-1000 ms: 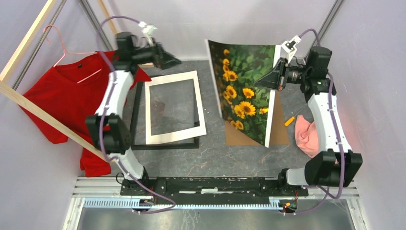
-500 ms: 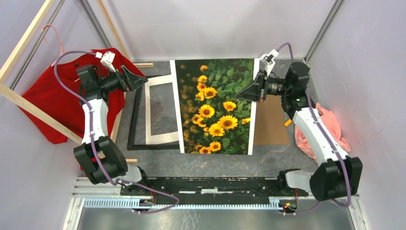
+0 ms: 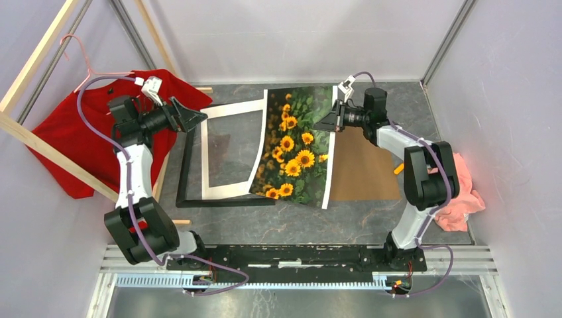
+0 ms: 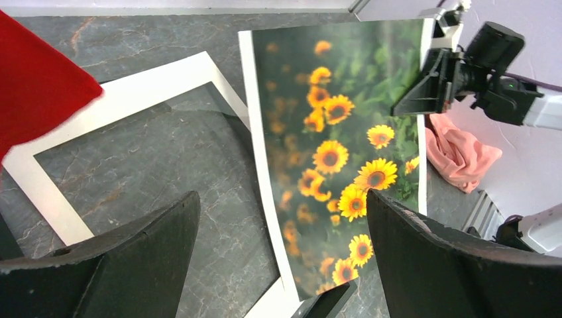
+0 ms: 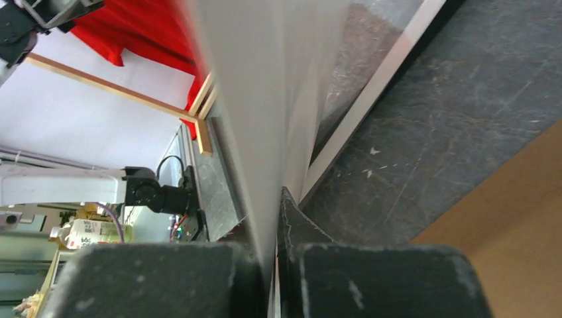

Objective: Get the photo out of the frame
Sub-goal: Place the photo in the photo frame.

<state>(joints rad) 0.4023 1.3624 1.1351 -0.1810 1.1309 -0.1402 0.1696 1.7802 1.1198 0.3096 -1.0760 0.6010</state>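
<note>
The sunflower photo (image 3: 295, 149) hangs tilted over the table's middle, its left edge overlapping the white mat (image 3: 212, 162) and the black frame (image 3: 187, 165). My right gripper (image 3: 333, 117) is shut on the photo's upper right edge; in the right wrist view the pale sheet (image 5: 265, 99) runs between its closed fingers (image 5: 291, 232). My left gripper (image 3: 199, 114) is open and empty above the frame's far left corner, apart from the photo. In the left wrist view the photo (image 4: 338, 159) lies past my spread fingers (image 4: 424, 258), with the mat (image 4: 119, 99) beside it.
The brown backing board (image 3: 361, 169) lies flat right of the photo. A red shirt (image 3: 79, 142) hangs on a pale wooden rack (image 3: 40, 142) at the left. A pink cloth (image 3: 457, 192) and a small orange tool (image 3: 398, 169) lie at the right.
My right gripper has swung the photo from upright at the right down and leftward, so it now overlaps the mat and frame. My left arm pulled back left and stays open.
</note>
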